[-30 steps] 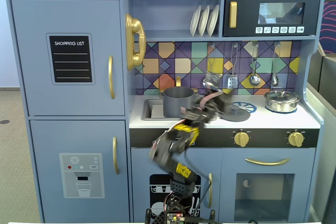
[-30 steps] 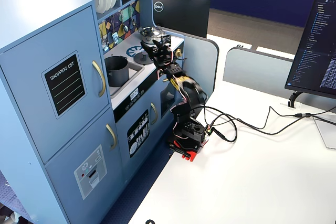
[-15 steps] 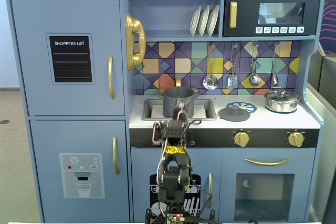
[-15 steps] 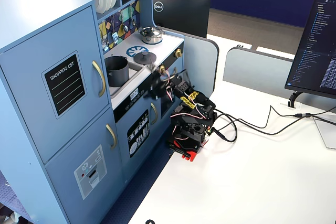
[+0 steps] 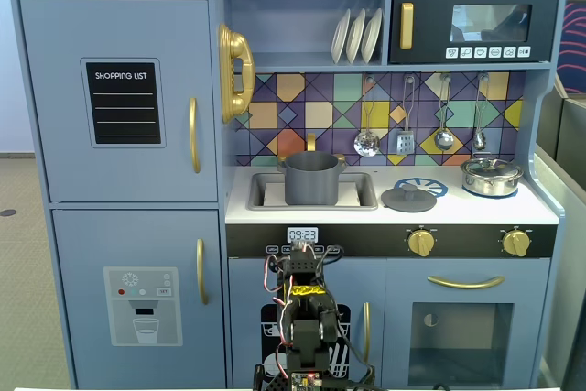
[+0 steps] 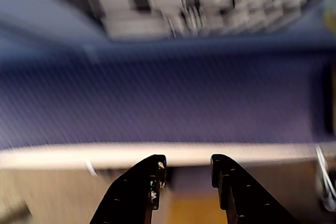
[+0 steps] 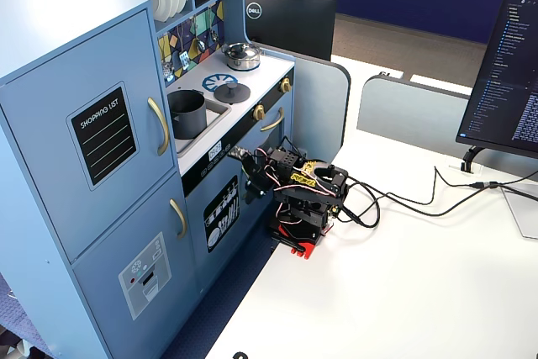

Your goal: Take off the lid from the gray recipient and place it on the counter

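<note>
Below the worktop edge: the arm sits folded low against the blue cabinet front, its gripper (image 6: 185, 174) pointing at the cabinet.
Fingers: spread apart in the wrist view, nothing between them; that view is blurred by motion.
Lid: the lid (image 5: 408, 197) lies flat on the worktop (image 5: 458, 211), above the fingers and to their right in a fixed view, beside the printed burner ring (image 5: 427, 187).
Gray recipient: the gray recipient (image 5: 312, 178) stands open in the sink cut-out (image 5: 358, 191), almost straight above the fingers and farther back.
Step in hand: by the look of it the task is done, since the pot is uncovered and the lid rests apart from it; the arm seems to be in its parked pose.
Next move: nothing more seems called for but to settle at rest, the fingers kept clear of the cabinet front.
Around: a shiny silver pot (image 5: 492, 176) far up and right, hanging utensils (image 5: 444, 138) above the worktop, gold knobs (image 5: 421, 243) up and right.
In the way: nothing lies between the fingers and the cabinet.
</note>
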### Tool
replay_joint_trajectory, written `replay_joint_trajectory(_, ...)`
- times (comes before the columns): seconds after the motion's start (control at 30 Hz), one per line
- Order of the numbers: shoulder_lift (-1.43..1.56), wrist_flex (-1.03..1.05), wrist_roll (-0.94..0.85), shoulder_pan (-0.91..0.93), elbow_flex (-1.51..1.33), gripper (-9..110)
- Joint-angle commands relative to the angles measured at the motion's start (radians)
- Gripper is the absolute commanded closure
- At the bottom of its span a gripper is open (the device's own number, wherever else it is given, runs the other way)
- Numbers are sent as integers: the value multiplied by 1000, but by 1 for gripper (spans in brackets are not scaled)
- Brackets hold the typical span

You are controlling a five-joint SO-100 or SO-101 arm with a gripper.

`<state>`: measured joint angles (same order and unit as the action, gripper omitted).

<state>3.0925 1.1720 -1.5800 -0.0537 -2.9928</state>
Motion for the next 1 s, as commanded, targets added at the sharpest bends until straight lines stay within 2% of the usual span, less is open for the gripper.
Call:
replay_joint_trajectory(0.0, 12, 115, -41, 18, -8, 102)
replay_joint_trajectory(0.23, 86, 339, -57, 49, -9, 101)
replay_joint_trajectory(0.47, 86, 359, 64, 94, -9, 99)
replay_joint_trajectory(0.97, 86, 357, 67, 97, -9, 97)
